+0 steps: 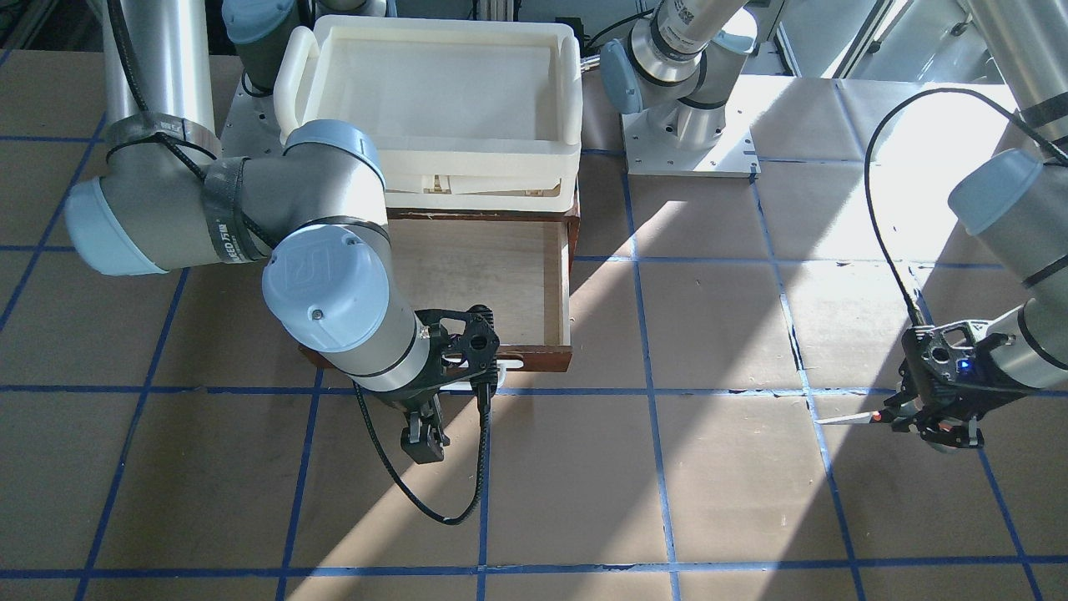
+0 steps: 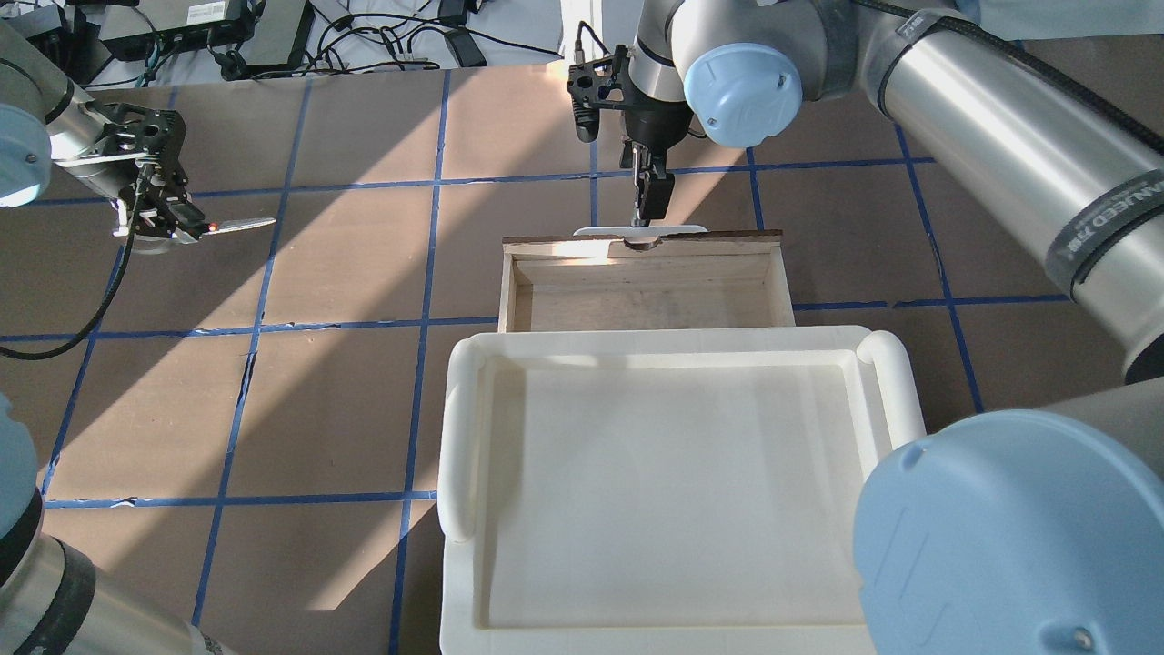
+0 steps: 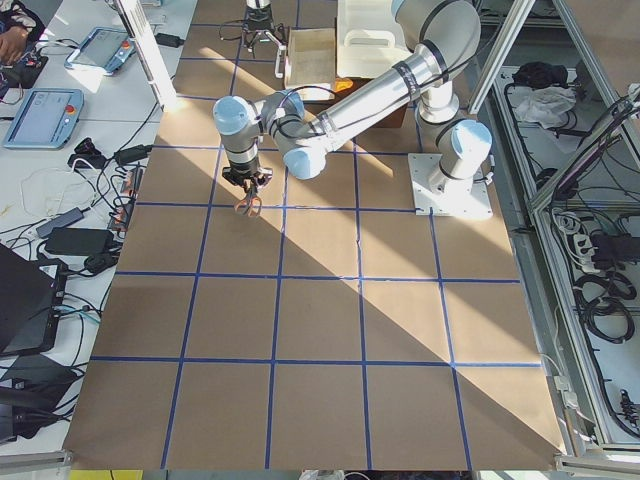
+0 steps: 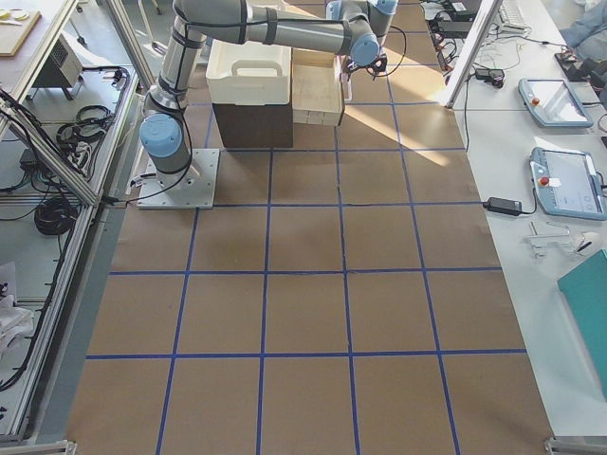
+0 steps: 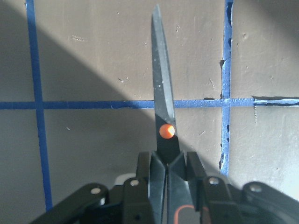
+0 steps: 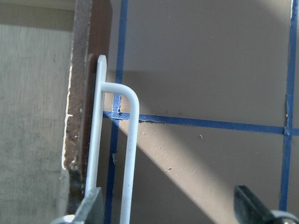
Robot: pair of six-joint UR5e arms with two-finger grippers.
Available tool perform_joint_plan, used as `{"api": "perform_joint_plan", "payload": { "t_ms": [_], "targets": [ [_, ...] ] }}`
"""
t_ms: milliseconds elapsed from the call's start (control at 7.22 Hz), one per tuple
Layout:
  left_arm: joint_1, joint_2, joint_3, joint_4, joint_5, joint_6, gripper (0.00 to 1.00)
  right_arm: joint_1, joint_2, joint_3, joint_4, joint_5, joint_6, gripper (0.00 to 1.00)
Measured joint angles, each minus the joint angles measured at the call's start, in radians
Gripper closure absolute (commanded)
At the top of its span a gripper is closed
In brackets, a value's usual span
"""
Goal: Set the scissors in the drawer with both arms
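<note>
My left gripper (image 2: pixel 168 216) is shut on the handles of the scissors (image 2: pixel 238 223), far to the left of the drawer. The closed dark blades and orange pivot dot show in the left wrist view (image 5: pixel 161 107), pointing out over the brown table. The drawer (image 2: pixel 637 293) stands pulled open, its pale plywood inside bare. My right gripper (image 2: pixel 651 207) hangs at the drawer's white bar handle (image 2: pixel 637 230), open. In the right wrist view the handle (image 6: pixel 128 154) runs between the wide-apart fingers, close to the left finger (image 6: pixel 91 207).
A cream plastic tray (image 2: pixel 459 455) sits on top of the cabinet behind the open drawer. The table is brown board with blue tape lines (image 2: pixel 264 273). The right arm's elbow (image 1: pixel 325 292) overhangs the drawer's side in the front view.
</note>
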Motion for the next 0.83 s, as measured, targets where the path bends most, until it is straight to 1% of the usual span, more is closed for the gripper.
{"api": "perform_joint_plan", "payload": {
  "t_ms": [277, 554, 831],
  "targets": [
    [-0.035, 0.018, 0.001, -0.027, 0.001, -0.072, 1.0, -0.03, -0.078, -0.004, 0.147, 0.0, -0.001, 0.0],
    [-0.113, 0.053, 0.001, -0.056, 0.009, -0.128, 1.0, -0.104, -0.184, 0.001, 0.245, -0.014, 0.027, 0.0],
    [-0.193, 0.097, 0.001, -0.091, 0.009, -0.196, 1.0, -0.177, -0.274, 0.012, 0.355, -0.035, 0.091, 0.0]
  ]
}}
